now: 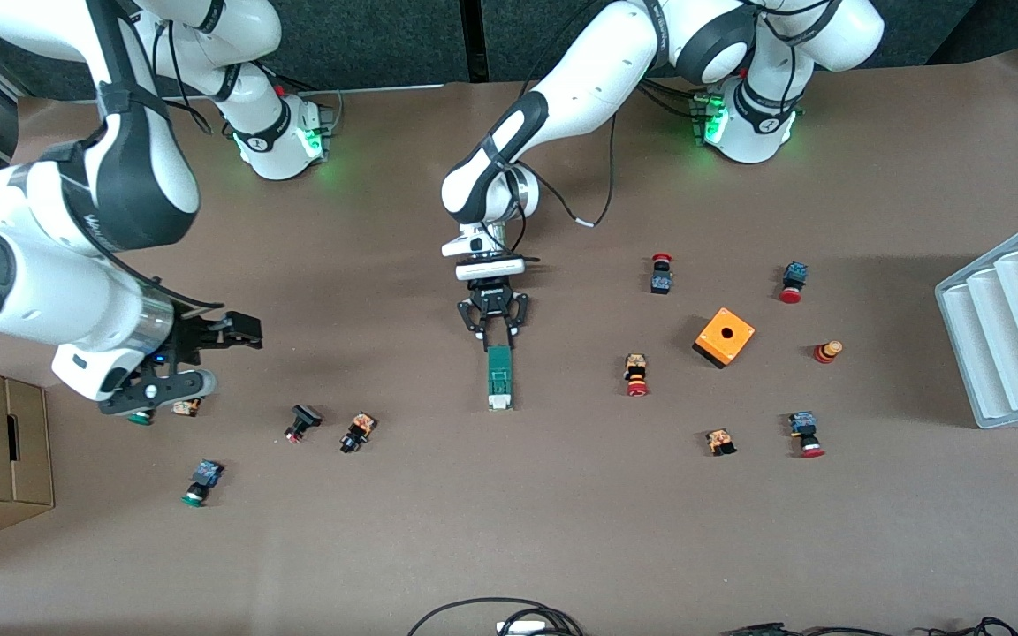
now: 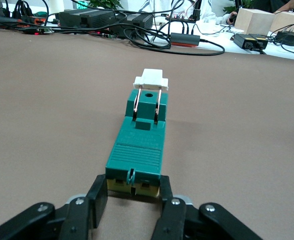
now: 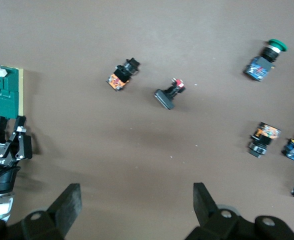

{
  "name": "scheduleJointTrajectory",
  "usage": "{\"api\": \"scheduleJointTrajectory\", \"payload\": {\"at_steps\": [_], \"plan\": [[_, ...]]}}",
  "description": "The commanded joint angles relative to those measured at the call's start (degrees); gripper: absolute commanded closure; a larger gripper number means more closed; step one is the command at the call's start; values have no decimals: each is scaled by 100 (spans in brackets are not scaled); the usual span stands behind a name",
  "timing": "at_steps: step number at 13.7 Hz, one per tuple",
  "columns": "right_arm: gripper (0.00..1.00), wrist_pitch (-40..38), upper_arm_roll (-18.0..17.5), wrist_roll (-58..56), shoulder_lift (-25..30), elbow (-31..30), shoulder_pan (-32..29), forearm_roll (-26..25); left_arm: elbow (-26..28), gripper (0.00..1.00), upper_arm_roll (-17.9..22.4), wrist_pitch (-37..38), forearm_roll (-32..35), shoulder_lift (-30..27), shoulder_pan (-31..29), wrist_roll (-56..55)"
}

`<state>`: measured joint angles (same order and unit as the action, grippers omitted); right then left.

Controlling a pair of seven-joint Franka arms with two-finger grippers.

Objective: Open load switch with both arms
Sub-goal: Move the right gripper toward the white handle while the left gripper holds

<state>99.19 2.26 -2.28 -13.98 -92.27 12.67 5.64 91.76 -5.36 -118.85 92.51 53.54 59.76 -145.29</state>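
Lying flat mid-worktop (image 1: 562, 530), the load switch (image 1: 499, 377): a dark green block, its white piece (image 2: 151, 79) at the end nearest the front camera. Left pincer (image 1: 493, 340): clamped on the switch's end toward the robots' bases, seemingly to anchor the body. Right pincer (image 3: 137, 202): fingers wide apart and empty, hovering over push buttons (image 1: 357, 432) at the right arm's end; probably it must cross to lift the white piece.

front: high, facing robots | wrists: low, close | shared: load switch (image 1: 499, 377)
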Motion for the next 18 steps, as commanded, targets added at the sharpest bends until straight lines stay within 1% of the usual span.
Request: {"api": "scheduleJointTrajectory", "payload": {"at_steps": [1, 2, 6, 8, 11, 14, 18], "plan": [[0, 232, 12, -36, -201, 86, 243, 51, -35, 54, 53, 82, 21, 139, 79, -149], [0, 294, 12, -27, -271, 86, 340, 51, -35, 56, 53, 82, 21, 148, 79, -149], [0, 697, 12, 26, -622, 86, 674, 60, -35, 55, 53, 82, 21, 139, 79, -149], [0, 856, 12, 52, -789, 86, 867, 69, -35, 53, 53, 82, 21, 139, 79, -149], [0, 1049, -6, -53, -1070, 86, 991, 60, -27, 50, 53, 82, 21, 139, 79, -140], [0, 1646, 12, -71, -1343, 86, 1500, -1, -35, 51, 53, 82, 21, 139, 79, -140], [0, 1972, 3, -141, -1686, 95, 1589, 43, -35, 52, 53, 82, 21, 139, 79, -132]]}}
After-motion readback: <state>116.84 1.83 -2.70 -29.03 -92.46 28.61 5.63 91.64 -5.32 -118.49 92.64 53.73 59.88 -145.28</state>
